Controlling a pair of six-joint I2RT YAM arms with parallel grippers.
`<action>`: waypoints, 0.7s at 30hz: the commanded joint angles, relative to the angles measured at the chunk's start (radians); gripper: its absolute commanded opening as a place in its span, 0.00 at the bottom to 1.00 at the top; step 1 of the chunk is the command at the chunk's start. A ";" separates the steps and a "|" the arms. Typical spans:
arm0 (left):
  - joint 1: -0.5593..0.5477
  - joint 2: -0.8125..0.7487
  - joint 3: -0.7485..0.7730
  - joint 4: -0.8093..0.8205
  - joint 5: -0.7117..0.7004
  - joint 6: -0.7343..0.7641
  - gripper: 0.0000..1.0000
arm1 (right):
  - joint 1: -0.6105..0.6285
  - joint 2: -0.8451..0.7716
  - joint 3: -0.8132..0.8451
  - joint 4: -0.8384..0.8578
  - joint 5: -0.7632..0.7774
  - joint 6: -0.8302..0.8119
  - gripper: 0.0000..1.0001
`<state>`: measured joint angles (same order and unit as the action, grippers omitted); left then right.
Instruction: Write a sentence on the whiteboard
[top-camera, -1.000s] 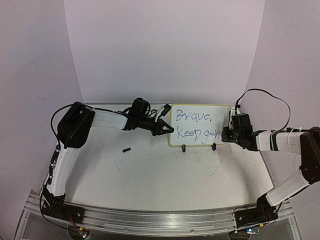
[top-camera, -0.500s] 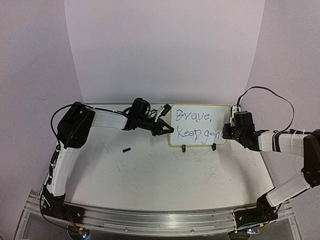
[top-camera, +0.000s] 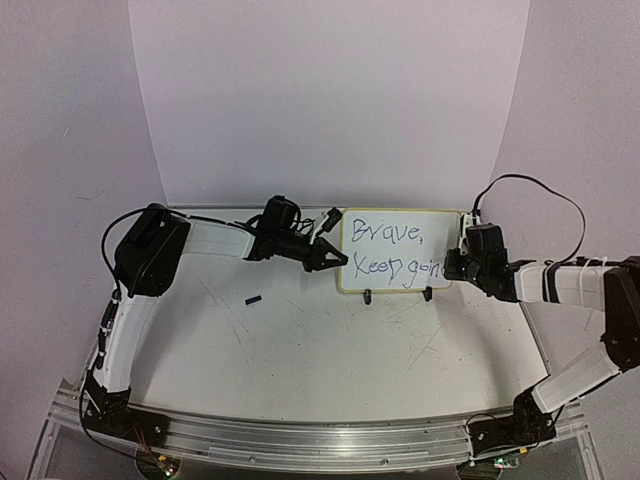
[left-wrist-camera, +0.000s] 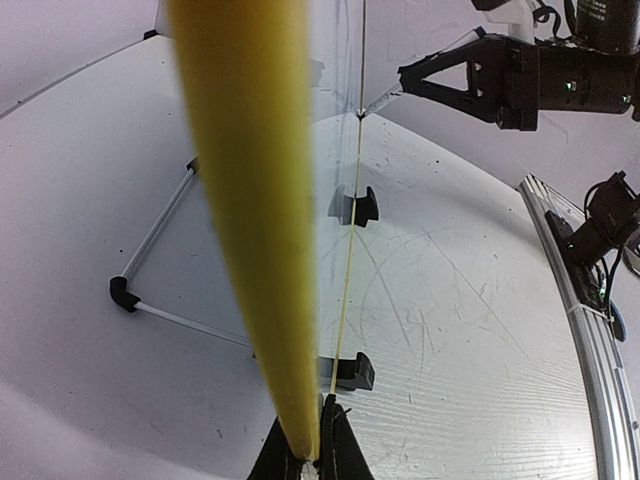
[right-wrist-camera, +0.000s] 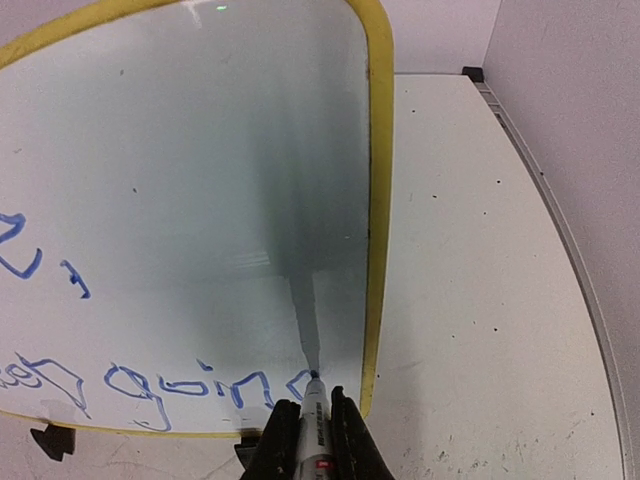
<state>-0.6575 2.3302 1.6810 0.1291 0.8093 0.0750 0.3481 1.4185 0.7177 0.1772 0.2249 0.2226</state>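
Note:
The whiteboard (top-camera: 400, 250) stands upright on two black clip feet (top-camera: 367, 296) at the back of the table, with blue writing reading "Brave, Keep goin". My left gripper (top-camera: 335, 258) is shut on its left edge; in the left wrist view the yellow rim (left-wrist-camera: 250, 200) runs up from between the jaws of the left gripper (left-wrist-camera: 312, 462). My right gripper (right-wrist-camera: 312, 440) is shut on a marker (right-wrist-camera: 312, 415). The marker's blue tip touches the whiteboard (right-wrist-camera: 200, 200) at the lower right, just after the last letter and close to the rim. In the top view the right gripper (top-camera: 455, 265) sits at the board's right edge.
A small black piece (top-camera: 254, 298) lies on the scratched white tabletop (top-camera: 330, 350), left of the board. A white backdrop curves up behind the table. A metal rail (top-camera: 320, 440) runs along the near edge. A thin metal frame with a black corner (left-wrist-camera: 122, 292) lies behind the board.
The right wrist has shifted slightly to the right beside the board's lower line of writing. The left arm and the board have not moved.

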 joint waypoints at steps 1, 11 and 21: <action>0.015 0.038 -0.013 -0.157 -0.173 0.072 0.00 | -0.003 0.030 0.024 -0.008 0.018 0.019 0.00; 0.014 0.040 -0.009 -0.157 -0.171 0.069 0.00 | -0.003 0.060 0.019 -0.011 -0.013 0.030 0.00; 0.013 0.045 -0.006 -0.157 -0.167 0.069 0.00 | -0.003 0.085 0.028 -0.014 -0.051 0.039 0.00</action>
<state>-0.6575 2.3302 1.6810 0.1295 0.8093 0.0746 0.3477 1.4742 0.7177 0.1284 0.2081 0.2447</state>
